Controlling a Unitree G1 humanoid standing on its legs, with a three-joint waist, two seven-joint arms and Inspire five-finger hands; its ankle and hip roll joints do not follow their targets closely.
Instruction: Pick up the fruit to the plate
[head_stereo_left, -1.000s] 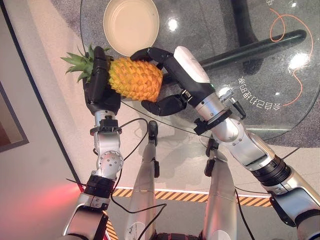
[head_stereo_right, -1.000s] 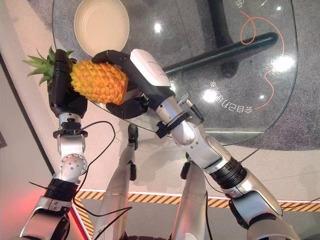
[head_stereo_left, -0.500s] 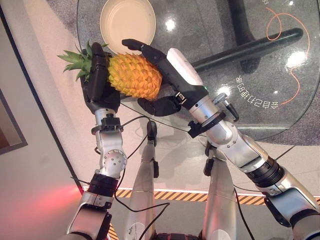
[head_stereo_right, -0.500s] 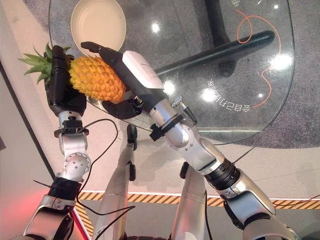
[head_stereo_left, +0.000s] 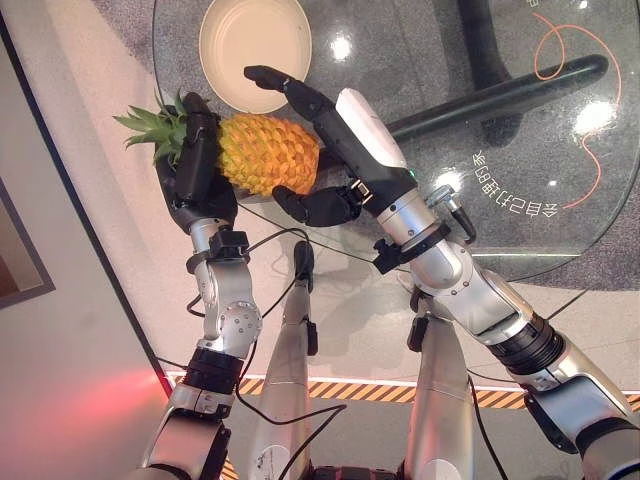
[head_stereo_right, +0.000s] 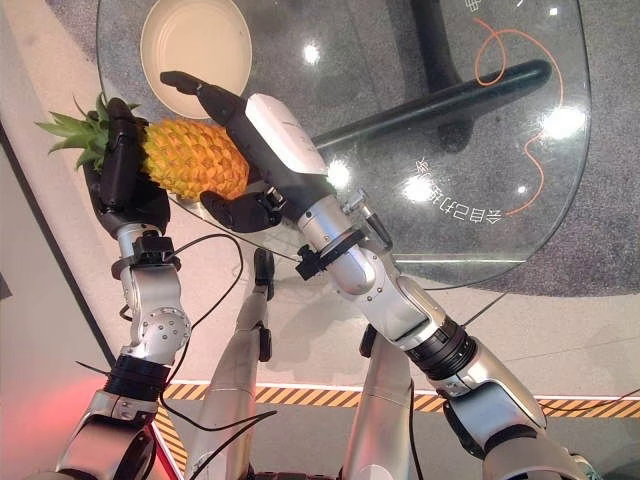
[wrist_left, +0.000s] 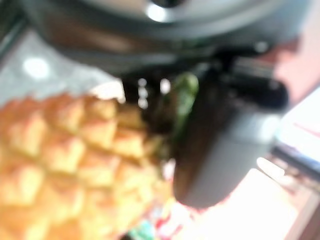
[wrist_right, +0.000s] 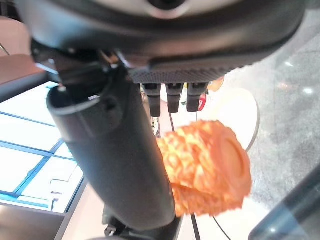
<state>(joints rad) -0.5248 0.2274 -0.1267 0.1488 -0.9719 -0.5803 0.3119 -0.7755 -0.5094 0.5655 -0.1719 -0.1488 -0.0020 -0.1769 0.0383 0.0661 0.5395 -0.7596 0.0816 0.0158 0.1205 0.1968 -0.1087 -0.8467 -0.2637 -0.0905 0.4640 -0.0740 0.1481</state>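
Orange-yellow and scaly, the pineapple (head_stereo_left: 268, 155) lay on its side in the air at the near-left edge of the round glass table (head_stereo_left: 520, 150), its green crown (head_stereo_left: 150, 128) pointing away from the table toward the robot's left. The left hand (head_stereo_left: 195, 165) had its dark fingers curled round the crown end of the fruit, gripping it. The right hand (head_stereo_left: 335, 130) was spread wide, its fingers straight and reaching over the top of the pineapple toward the plate (head_stereo_left: 255, 40), its thumb (head_stereo_left: 315, 203) below the fruit's base end; in its wrist view the thumb stood beside the fruit rather than pressing on it. The cream plate sat on the glass just beyond the pineapple.
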